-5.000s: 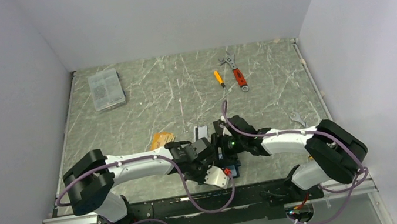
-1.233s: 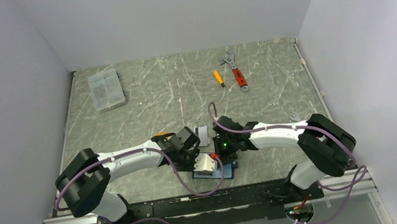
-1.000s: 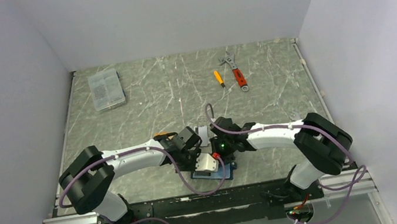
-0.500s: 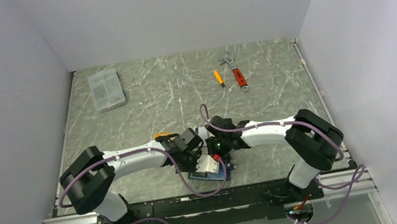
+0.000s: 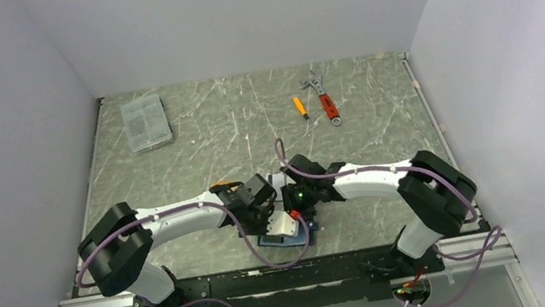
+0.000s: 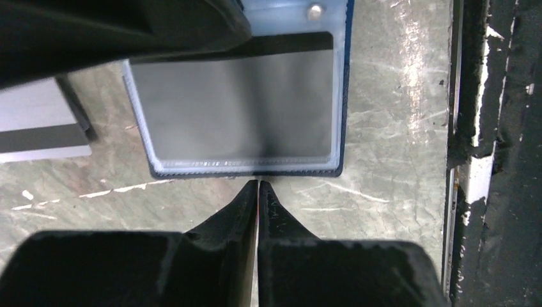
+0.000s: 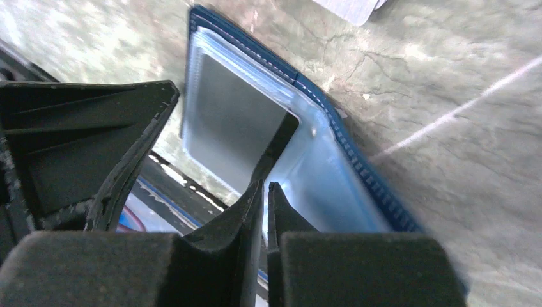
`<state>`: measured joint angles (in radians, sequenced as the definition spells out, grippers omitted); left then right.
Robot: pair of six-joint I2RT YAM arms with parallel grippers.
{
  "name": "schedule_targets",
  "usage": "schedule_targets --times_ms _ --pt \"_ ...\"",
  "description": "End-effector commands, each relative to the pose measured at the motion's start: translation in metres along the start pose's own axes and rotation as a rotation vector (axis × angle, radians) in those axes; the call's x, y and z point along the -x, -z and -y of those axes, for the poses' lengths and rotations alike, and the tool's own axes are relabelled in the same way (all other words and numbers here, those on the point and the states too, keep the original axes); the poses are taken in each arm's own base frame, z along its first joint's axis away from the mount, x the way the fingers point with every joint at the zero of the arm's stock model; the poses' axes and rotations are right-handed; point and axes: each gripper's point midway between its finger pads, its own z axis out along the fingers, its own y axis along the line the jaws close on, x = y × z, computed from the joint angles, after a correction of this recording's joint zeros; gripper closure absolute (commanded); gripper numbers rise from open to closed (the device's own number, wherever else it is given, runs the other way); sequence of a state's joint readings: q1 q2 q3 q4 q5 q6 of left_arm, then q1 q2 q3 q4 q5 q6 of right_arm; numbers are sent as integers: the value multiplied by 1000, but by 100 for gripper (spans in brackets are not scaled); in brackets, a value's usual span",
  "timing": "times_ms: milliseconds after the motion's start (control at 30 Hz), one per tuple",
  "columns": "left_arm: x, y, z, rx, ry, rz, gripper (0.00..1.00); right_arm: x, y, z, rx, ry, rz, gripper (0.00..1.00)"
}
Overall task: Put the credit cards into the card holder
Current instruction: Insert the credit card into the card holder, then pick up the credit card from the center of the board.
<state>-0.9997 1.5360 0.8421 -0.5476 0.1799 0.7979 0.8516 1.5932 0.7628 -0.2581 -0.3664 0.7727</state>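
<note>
The card holder [image 6: 341, 96] lies open on the table, navy outside and pale blue inside, and a grey credit card [image 6: 236, 109] sits in its clear pocket. My left gripper [image 6: 258, 185] is shut, its tips at the holder's left edge. My right gripper [image 7: 265, 187] is shut with its tips down on the holder's [image 7: 358, 185] inner flap beside the pocketed card [image 7: 230, 121]. From above, both grippers [image 5: 279, 228] [image 5: 299, 208] crowd over the holder [image 5: 276, 242]. A white-grey card [image 6: 38, 125] lies beside it, and an orange card [image 5: 221, 185] lies behind my left wrist.
A clear plastic box [image 5: 145, 122] stands at the back left. A yellow screwdriver [image 5: 300, 107] and a red-handled wrench [image 5: 324, 99] lie at the back right. The table's front edge and black rail [image 6: 460, 160] run close to the holder.
Both wrists and the holder have shifted slightly left, and the right arm has reached further across. The left gripper stays shut, and the right one has closed.
</note>
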Motion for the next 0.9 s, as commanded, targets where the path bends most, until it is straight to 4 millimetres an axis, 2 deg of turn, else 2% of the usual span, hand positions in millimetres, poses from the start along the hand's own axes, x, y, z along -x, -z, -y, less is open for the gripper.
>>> schedule_targets --times_ms 0,67,233,300,400,533,567,600,667,733,867 --pt "18 31 -23 76 35 99 89 28 29 -17 65 37 145 87" --pt "14 46 -33 117 60 113 84 32 38 -18 59 43 171 80" --pt "5 80 -51 189 121 131 63 36 54 -19 55 41 199 77" --pt "-2 92 -60 242 140 127 62 42 59 -19 57 42 219 73" --pt "-18 116 -80 348 203 111 67 57 69 -22 43 65 253 65" --pt "-52 151 -106 491 349 45 62 83 78 -34 46 100 305 40" --pt "-63 157 -112 525 408 24 61 89 80 -42 63 111 319 37" --pt "-78 164 -120 579 473 -15 63 94 77 -45 69 114 323 35" --pt "-100 170 -122 595 537 -69 77 102 74 -52 77 127 332 33" --pt "-117 179 -123 632 622 -78 99 108 70 -56 84 133 333 34" --pt "-128 204 -123 720 687 -67 100 118 66 -66 101 154 335 36"
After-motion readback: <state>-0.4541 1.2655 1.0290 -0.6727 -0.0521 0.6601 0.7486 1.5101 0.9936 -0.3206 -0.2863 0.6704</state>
